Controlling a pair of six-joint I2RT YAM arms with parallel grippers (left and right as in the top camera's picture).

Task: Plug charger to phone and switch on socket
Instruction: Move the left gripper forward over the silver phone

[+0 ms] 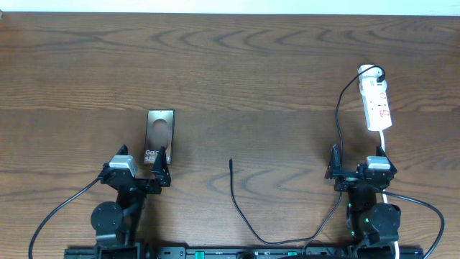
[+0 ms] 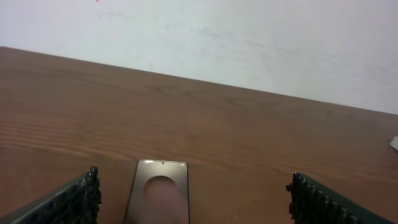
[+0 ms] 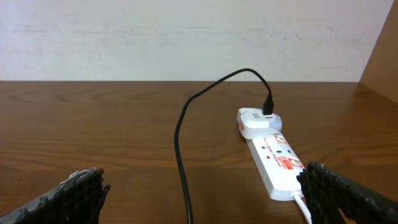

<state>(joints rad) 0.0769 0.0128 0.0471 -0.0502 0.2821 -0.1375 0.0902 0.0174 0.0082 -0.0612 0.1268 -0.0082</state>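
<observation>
both spread wide, my left claw and right claw sit at the near edge of the table — the phone flat just ahead of the left, the charger tip loose between them, the socket beyond the right.

The phone lies on the table at the left. The socket lies far right, toward the back. The charger runs from the socket's far end along the near edge. Its plug tip rests mid-table, right of the phone and well apart from it.
</observation>
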